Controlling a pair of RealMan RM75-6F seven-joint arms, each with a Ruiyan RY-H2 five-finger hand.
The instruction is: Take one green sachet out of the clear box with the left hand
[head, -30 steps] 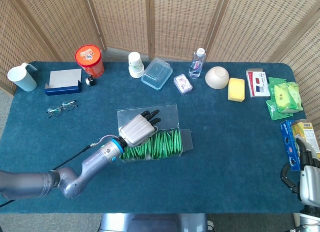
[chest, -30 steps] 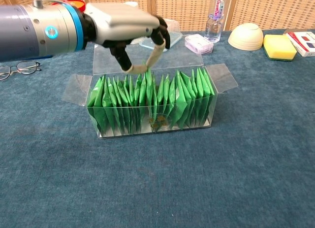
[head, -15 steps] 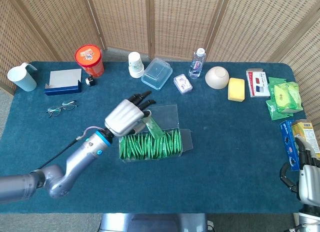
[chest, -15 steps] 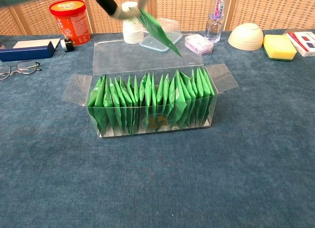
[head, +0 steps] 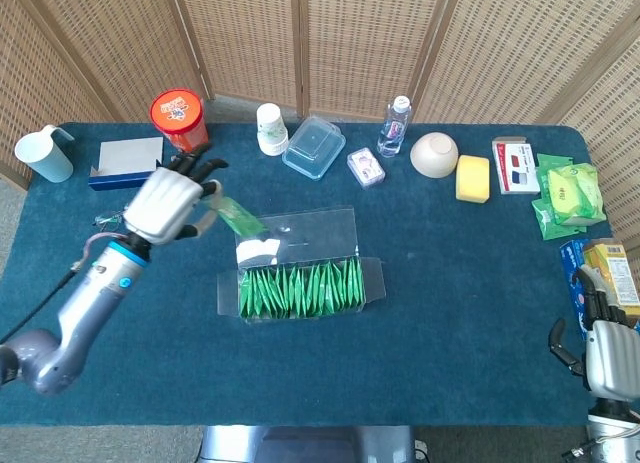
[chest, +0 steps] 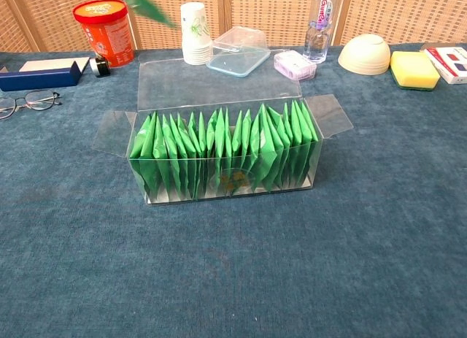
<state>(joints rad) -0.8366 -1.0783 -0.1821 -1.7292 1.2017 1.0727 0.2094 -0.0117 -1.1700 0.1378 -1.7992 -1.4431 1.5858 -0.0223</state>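
The clear box (head: pixel 371 279) (chest: pixel 330 113) stands open mid-table, packed with several upright green sachets (head: pixel 300 289) (chest: pixel 226 155). My left hand (head: pixel 168 203) is raised up and to the left of the box and pinches one green sachet (head: pixel 240 219) that hangs out to its right. In the chest view only the sachet's blurred end (chest: pixel 144 5) shows at the top edge; the hand itself is out of frame. My right hand (head: pixel 602 341) sits at the bottom right corner of the head view, its fingers apart and holding nothing.
Along the back stand a red tub (head: pixel 179 121), paper cup (head: pixel 271 129), lidded plastic container (head: pixel 313 147), water bottle (head: pixel 394 126), bowl (head: pixel 434 154) and yellow sponge (head: pixel 472 178). Glasses (head: pixel 124 216), a blue box (head: pixel 125 163) and a mug (head: pixel 44 155) lie at left.
My left hand has lifted one sachet out of the box and carried it up and to the left, away from the box. The right hand has barely moved.
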